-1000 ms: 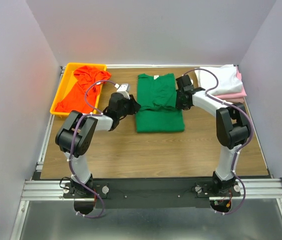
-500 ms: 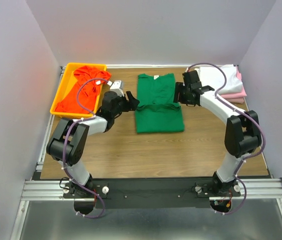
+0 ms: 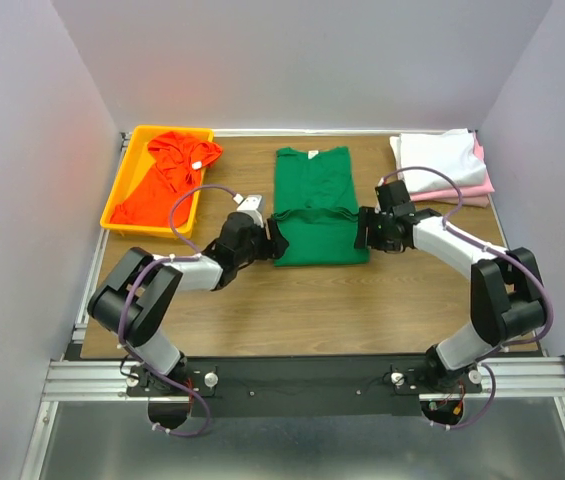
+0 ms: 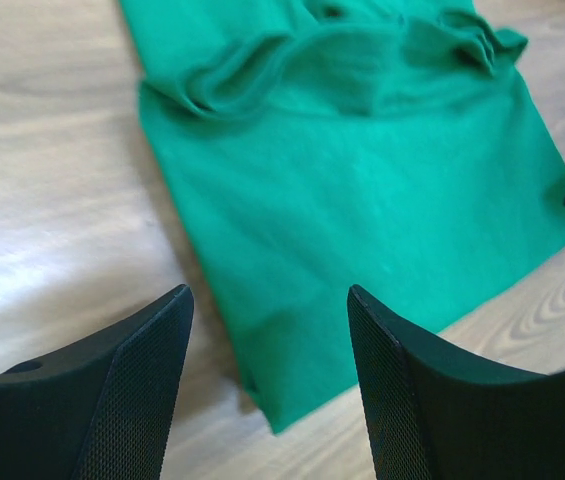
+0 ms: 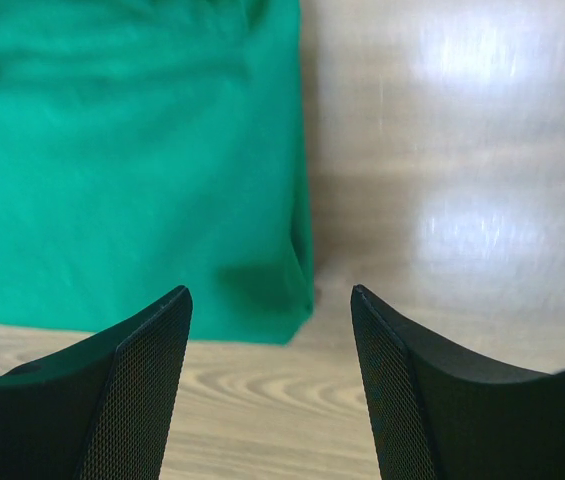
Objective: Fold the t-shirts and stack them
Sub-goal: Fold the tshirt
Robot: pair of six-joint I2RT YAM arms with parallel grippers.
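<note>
Scene: a brown wood-grain table [image 3: 262, 300] is carrying four shirts, with two black-and-white robot arms reaching in from its near edge.
Main garment: a dark green cloth t-shirt [image 3: 314, 205] is lying flat at the middle of the table, between the two arms.
Direction: its long axis is running from the near side to the far side, with the neck at the far end and the straight hem facing the arm bases.
Shape: a wrinkled ridge is crossing it at about mid-length, and the near half is spreading a little wider than the far half.
Left gripper [image 4: 267, 300]: its jaws are standing apart, holding nothing, and are framing the near left corner of the hem. I cannot tell if they are touching the cloth.
Right gripper [image 5: 272, 295]: its jaws are also standing apart and empty, framing the near right corner of the hem from the opposite side.
Far left corner: an orange-red cloth t-shirt [image 3: 167, 175] with a small white neck tag is lying crumpled in a yellow rectangular plastic tray [image 3: 122, 185].
Far right corner: a white cloth t-shirt [image 3: 437, 160] is sitting folded on top of a pink cloth t-shirt [image 3: 467, 190], whose edge is peeking out along the near and right sides.
Spacing: both side piles are lying well apart from the dark green cloth t-shirt.
</note>
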